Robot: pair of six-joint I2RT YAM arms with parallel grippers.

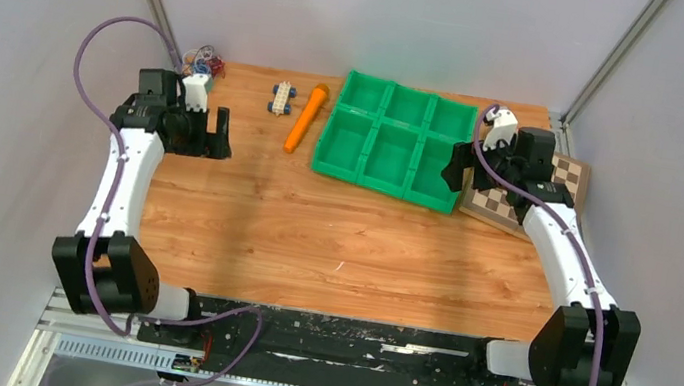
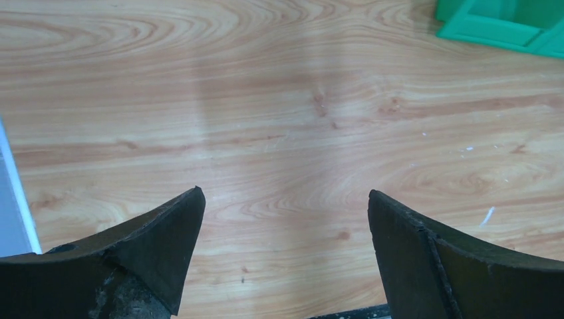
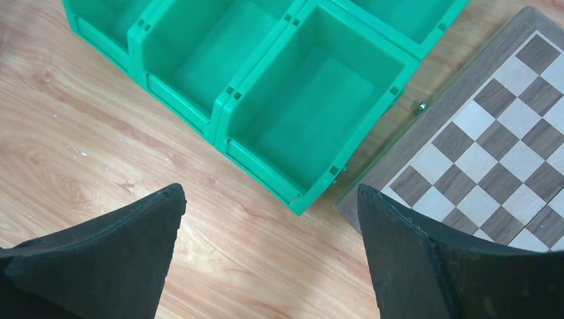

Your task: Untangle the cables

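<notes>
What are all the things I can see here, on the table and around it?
cables: one small clump, red, blue and other colours, far left corner of the table
small toy: one, white and blue, far side, right of the clump; too small to identify
orange stick: one, orange, between the toy and the tray
tray: one, green, six compartments, far middle
chessboard: one, brown and cream, right of the tray
table: one, wood grain
arms: two, white and black, at the near edge
left gripper: one, black, open, over bare wood
right gripper: one, black, open, above the tray's corner
</notes>
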